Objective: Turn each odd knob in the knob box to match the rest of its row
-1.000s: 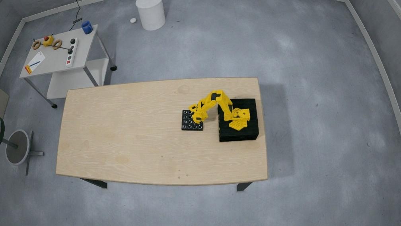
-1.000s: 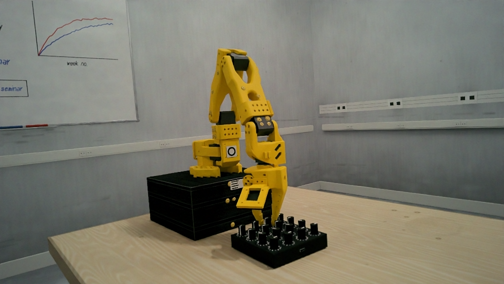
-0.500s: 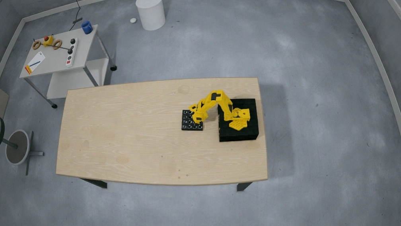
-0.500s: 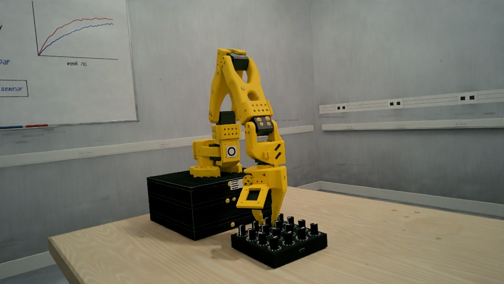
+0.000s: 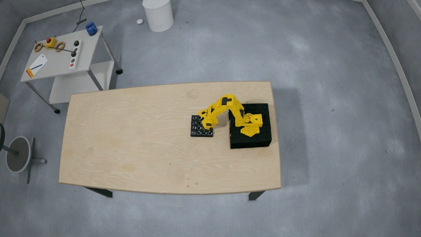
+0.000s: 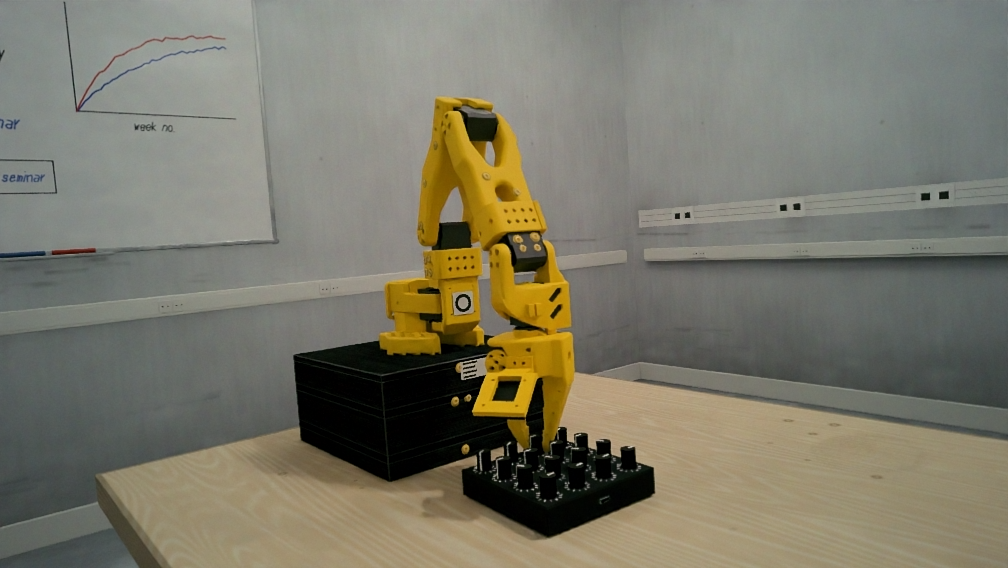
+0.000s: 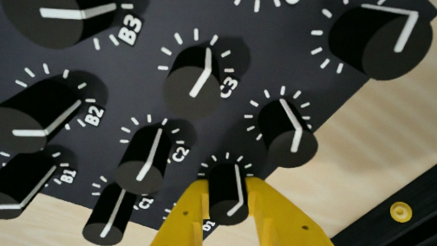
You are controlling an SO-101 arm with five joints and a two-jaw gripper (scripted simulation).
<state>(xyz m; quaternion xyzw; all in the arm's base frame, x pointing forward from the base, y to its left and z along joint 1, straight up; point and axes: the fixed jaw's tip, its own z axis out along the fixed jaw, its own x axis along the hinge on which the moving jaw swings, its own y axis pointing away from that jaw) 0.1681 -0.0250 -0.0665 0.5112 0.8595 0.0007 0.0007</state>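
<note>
Right now the claw [image 5: 206, 128] [image 6: 537, 445] [image 7: 227, 190] is closed on a black knob [image 7: 227, 195], one yellow fingertip against either side of it. By its place in the grid this is the D2 knob, though its own label is covered; the D1 label shows low beside the left-hand finger in the wrist view. The white line on the gripped knob runs up its side and bends across its top. Around it stand the C1 knob [image 7: 108, 216], the C2 knob [image 7: 143, 160] and the C3 knob [image 7: 192, 87]. All are on the black knob box [image 5: 201, 135] [image 6: 599, 511] [image 7: 269, 65], which lies flat on the wooden table [image 5: 123, 132] [image 6: 775, 458] [image 7: 373, 130]. Near the box is the black stand [image 5: 265, 129] [image 6: 342, 416] carrying the yellow arm [image 5: 235, 110] [image 6: 518, 179]. Well apart from the table, a white bin [image 5: 158, 16] stands on the floor, and a blue mug [image 5: 91, 28] sits on the trolley [image 5: 95, 79]; a whiteboard [image 6: 155, 183] hangs on the wall.
</note>
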